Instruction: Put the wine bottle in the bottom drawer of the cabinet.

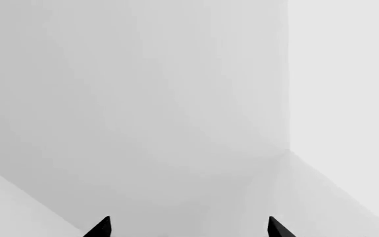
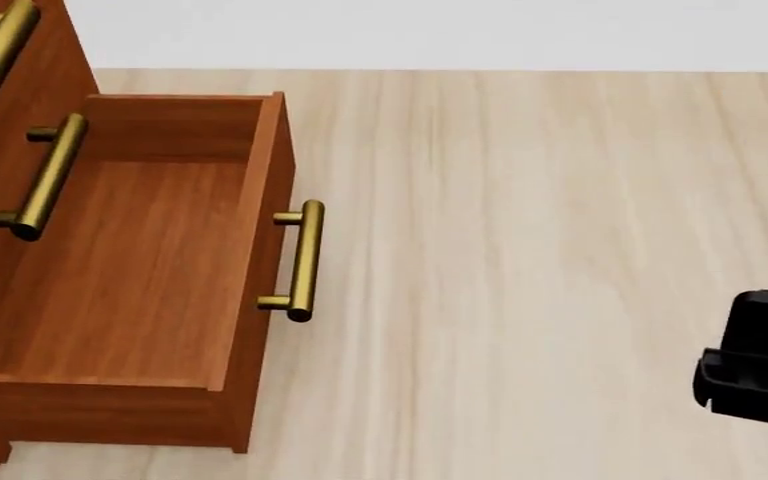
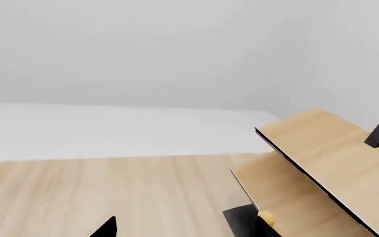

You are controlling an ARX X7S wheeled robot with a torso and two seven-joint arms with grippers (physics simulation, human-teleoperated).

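The cabinet [image 2: 11,420] stands at the left of the head view. Its bottom drawer [image 2: 131,260] is pulled out and holds nothing, its brass handle [image 2: 299,260] facing the open tabletop. The wine bottle shows in no view. My left gripper [image 1: 189,229] is open and empty, and sees only grey-white walls. My right gripper [image 3: 187,229] is open with nothing between its tips, above the pale wood table. A black part of my right arm [image 2: 760,355] shows at the right edge of the head view.
Two upper drawer fronts with brass handles [image 2: 40,175] are shut above the open drawer. A pale light-wood rack [image 3: 327,158] slants across the right wrist view, with a dark block [image 3: 241,220] and a small yellowish thing [image 3: 266,216] by its foot. Light wood tabletop [image 2: 531,250] lies beside the drawer.
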